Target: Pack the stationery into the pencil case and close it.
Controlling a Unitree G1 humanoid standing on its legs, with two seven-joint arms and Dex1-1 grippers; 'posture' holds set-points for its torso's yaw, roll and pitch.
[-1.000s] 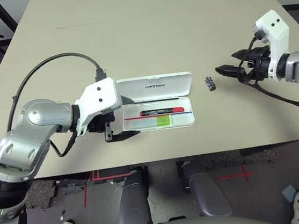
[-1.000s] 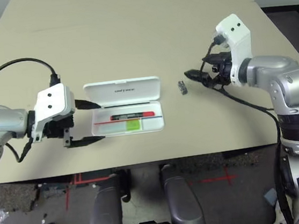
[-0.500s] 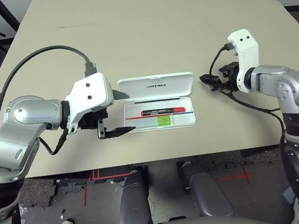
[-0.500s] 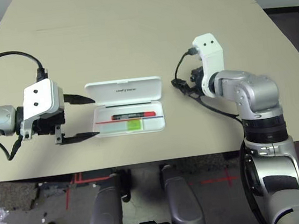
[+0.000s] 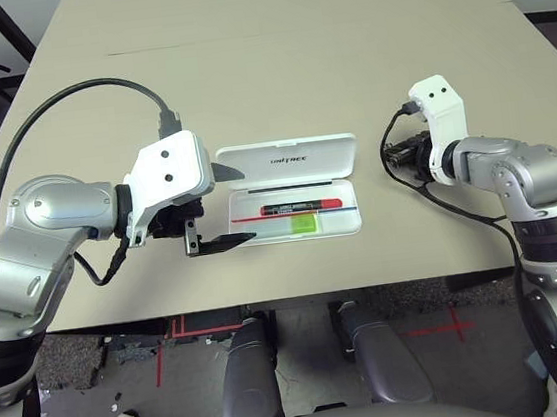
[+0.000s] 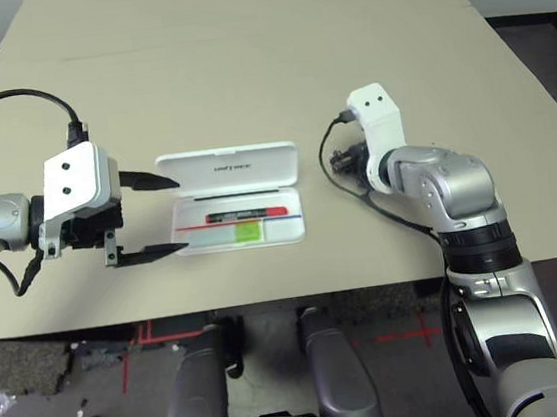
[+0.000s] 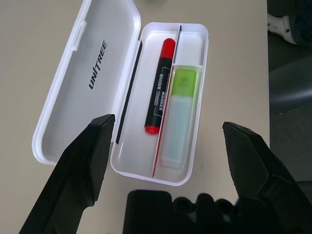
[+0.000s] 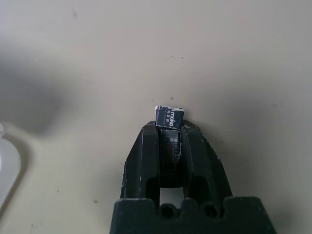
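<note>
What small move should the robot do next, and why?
Probably lift the small dark piece a little: the right hand has closed its fingers on it, while the marker and highlighter already lie in the open pencil case.

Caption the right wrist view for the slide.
Right gripper shut on the small dark piece above the table.

Pencil case (image 5: 296,227): laid on table (image 5: 343,70), lid (image 5: 288,161) opened at far side. Marker (image 7: 159,90) and highlighter (image 7: 179,117): housed inside, separated by divider; highlighter placed nearer the robot. Small piece (image 8: 169,118): situated right of case.
</note>
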